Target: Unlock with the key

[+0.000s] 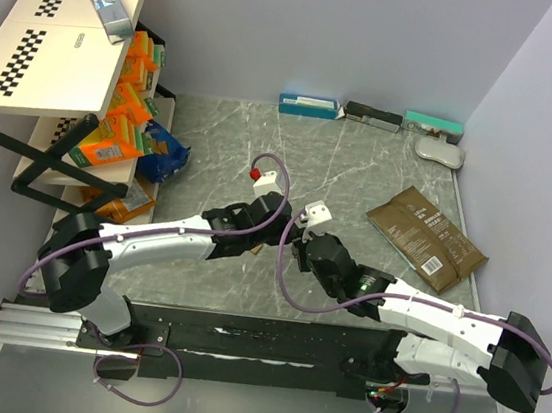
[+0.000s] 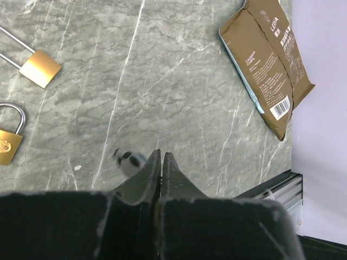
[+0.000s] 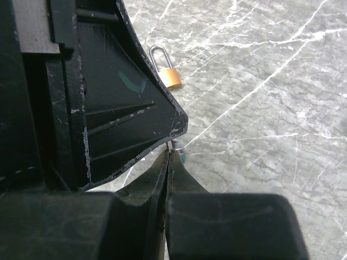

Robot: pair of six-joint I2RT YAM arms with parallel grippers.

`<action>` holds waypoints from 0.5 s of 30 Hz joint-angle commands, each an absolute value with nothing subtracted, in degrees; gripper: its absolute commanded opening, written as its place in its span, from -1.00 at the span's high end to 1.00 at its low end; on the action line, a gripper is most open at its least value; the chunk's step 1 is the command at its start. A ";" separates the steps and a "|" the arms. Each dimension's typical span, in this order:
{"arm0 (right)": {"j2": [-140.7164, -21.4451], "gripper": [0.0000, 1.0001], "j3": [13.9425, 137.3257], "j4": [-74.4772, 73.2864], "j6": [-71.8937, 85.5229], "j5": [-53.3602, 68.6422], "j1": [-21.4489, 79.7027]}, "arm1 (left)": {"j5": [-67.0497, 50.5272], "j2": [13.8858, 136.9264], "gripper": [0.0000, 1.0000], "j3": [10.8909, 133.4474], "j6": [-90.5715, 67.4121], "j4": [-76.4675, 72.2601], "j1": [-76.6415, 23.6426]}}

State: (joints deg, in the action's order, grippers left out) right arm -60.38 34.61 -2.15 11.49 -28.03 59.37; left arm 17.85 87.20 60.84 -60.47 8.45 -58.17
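Note:
Two brass padlocks lie on the marble table (image 2: 179,81), one (image 2: 40,67) farther off and one (image 2: 8,143) at the left edge of the left wrist view. One padlock (image 3: 169,76) also shows in the right wrist view. My left gripper (image 2: 161,154) is shut, with a blurred white, black and teal key tag (image 2: 127,158) beside its left finger. My right gripper (image 3: 171,151) is shut, with a thin sliver of the key and the teal tag (image 3: 182,157) at its tips, right under the left gripper's finger (image 3: 124,108). In the top view the grippers (image 1: 292,237) meet mid-table.
A brown pouch (image 1: 426,236) lies at the right and also shows in the left wrist view (image 2: 268,59). Flat boxes (image 1: 308,106) and a white case (image 1: 439,151) line the back wall. A shelf (image 1: 65,40) with snack packs (image 1: 126,118) stands at the left.

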 commanded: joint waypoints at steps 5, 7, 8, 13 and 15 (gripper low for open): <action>-61.52 0.85 38.67 -1.32 11.69 -26.12 60.38 | 16.79 87.37 0.99 61.44 -58.36 5.72 -58.80; -61.44 0.54 38.58 -1.58 11.69 -24.97 60.29 | 17.23 86.23 0.99 60.48 -56.26 4.40 -58.80; -61.17 0.45 38.58 -1.67 11.78 -24.09 60.21 | 16.97 85.70 0.99 59.95 -55.38 3.70 -58.54; -57.67 -0.10 36.92 -0.88 12.39 -17.24 58.28 | 13.63 80.87 0.99 54.68 -50.37 -2.98 -56.61; -56.00 -0.26 35.25 -0.26 12.65 -11.90 56.44 | 12.66 79.55 0.99 53.27 -48.52 -4.12 -55.20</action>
